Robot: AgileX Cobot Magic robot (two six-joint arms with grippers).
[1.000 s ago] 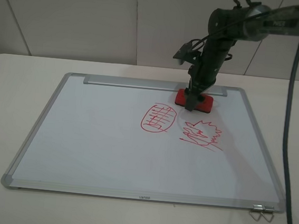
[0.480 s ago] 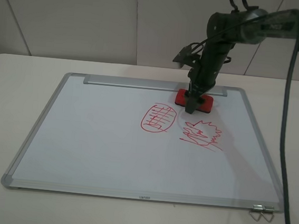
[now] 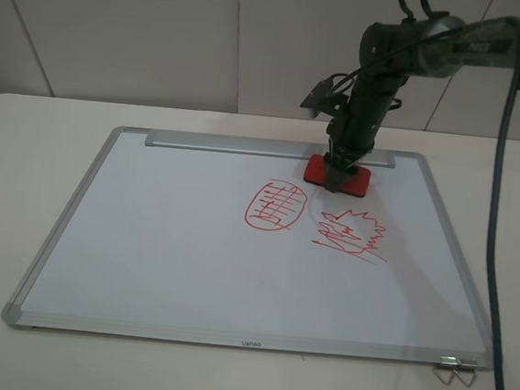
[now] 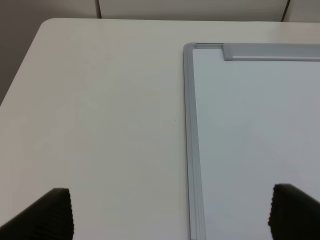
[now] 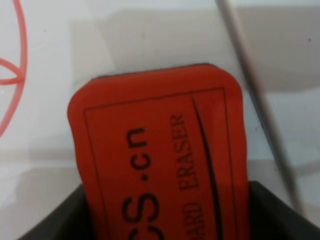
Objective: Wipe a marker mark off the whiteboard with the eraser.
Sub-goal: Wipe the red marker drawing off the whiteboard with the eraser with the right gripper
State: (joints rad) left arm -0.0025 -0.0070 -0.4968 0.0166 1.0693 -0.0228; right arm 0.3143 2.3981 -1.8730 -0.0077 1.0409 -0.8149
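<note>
The red eraser [image 3: 337, 174] lies on the whiteboard [image 3: 163, 241] just below its grey tray strip [image 3: 228, 144]. My right gripper [image 3: 336, 178] comes down on it from above and is shut on the eraser [image 5: 160, 165], whose dark lettering fills the right wrist view between the two dark fingers [image 5: 65, 215]. The marker mark [image 3: 275, 206], a red oval with crossed lines, sits left of and in front of the eraser, untouched. My left gripper [image 4: 170, 212] is open over the table beside the board's left frame [image 4: 190, 125] and is out of the high view.
A red spiky scribble [image 3: 353, 234] with slanted underlines lies right of the oval, in front of the eraser. A metal clip [image 3: 456, 371] sticks out at the board's near right corner. A grey cable [image 3: 497, 273] hangs down the right side.
The right gripper has shifted very slightly at the eraser, its fingertips now a little lower. The eraser and both red drawings are where they were.
</note>
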